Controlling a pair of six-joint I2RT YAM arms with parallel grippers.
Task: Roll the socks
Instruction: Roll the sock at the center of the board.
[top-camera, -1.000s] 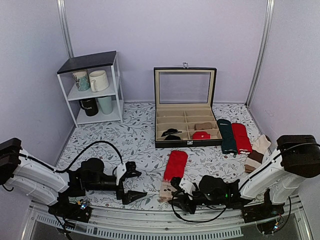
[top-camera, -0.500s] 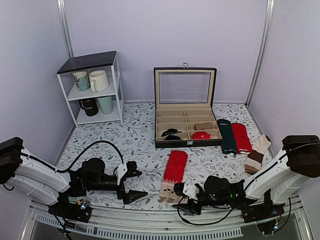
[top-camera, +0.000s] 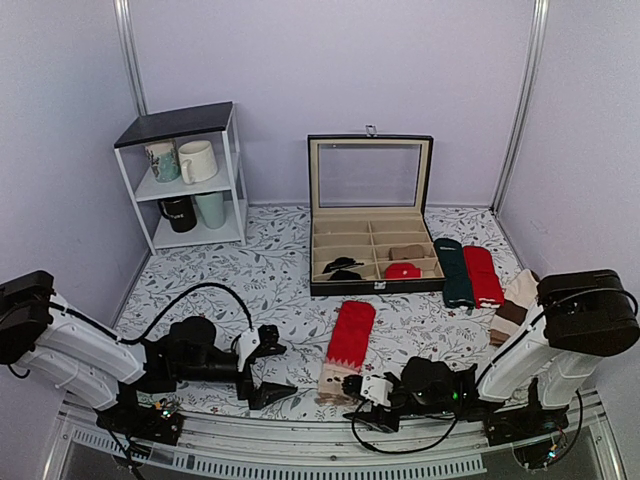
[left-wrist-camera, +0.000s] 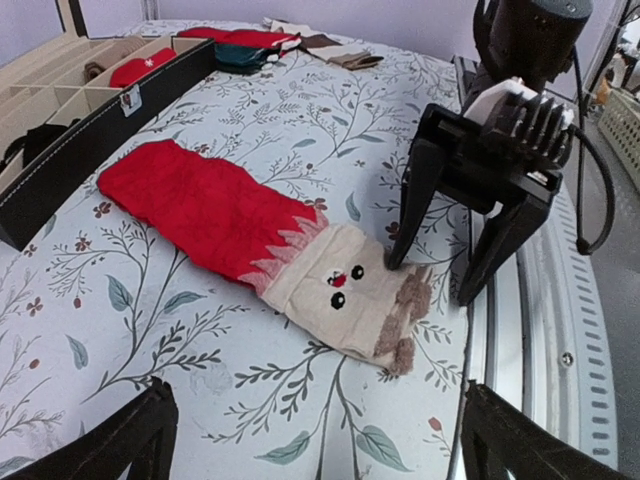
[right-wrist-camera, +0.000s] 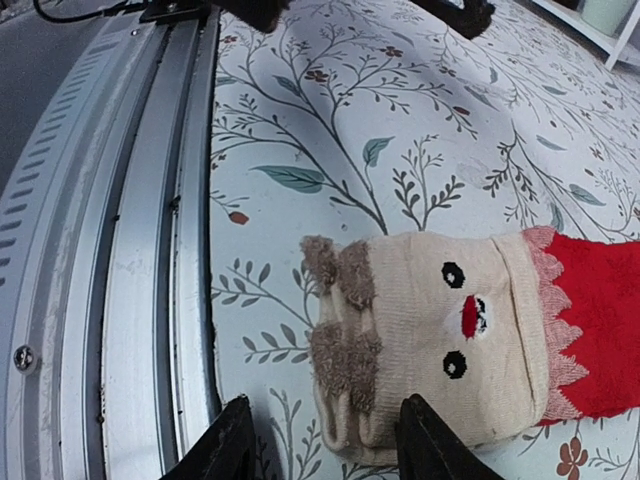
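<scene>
The socks (top-camera: 350, 335) lie flat as a stacked pair on the floral cloth, red leg pointing to the case, beige face end (top-camera: 334, 381) nearest the rail. They also show in the left wrist view (left-wrist-camera: 215, 215) and the right wrist view (right-wrist-camera: 440, 330). My right gripper (top-camera: 360, 400) is open and low at the beige end; its fingers (right-wrist-camera: 228, 448) straddle the end's near corner (right-wrist-camera: 345, 425). From the left wrist its tips (left-wrist-camera: 400, 255) stand on the cloth beside the fuzzy edge. My left gripper (top-camera: 272, 370) is open and empty, left of the socks, its fingers (left-wrist-camera: 135, 440) wide apart.
An open black compartment case (top-camera: 370, 250) stands behind the socks. A dark green sock (top-camera: 458, 272), a plain red sock (top-camera: 483, 275) and beige-brown socks (top-camera: 514, 305) lie at the right. A white shelf with mugs (top-camera: 190, 180) is back left. A metal rail (top-camera: 300, 455) runs along the near edge.
My right gripper has settled low at the beige end's near corner. My left gripper has not moved. The socks have not moved.
</scene>
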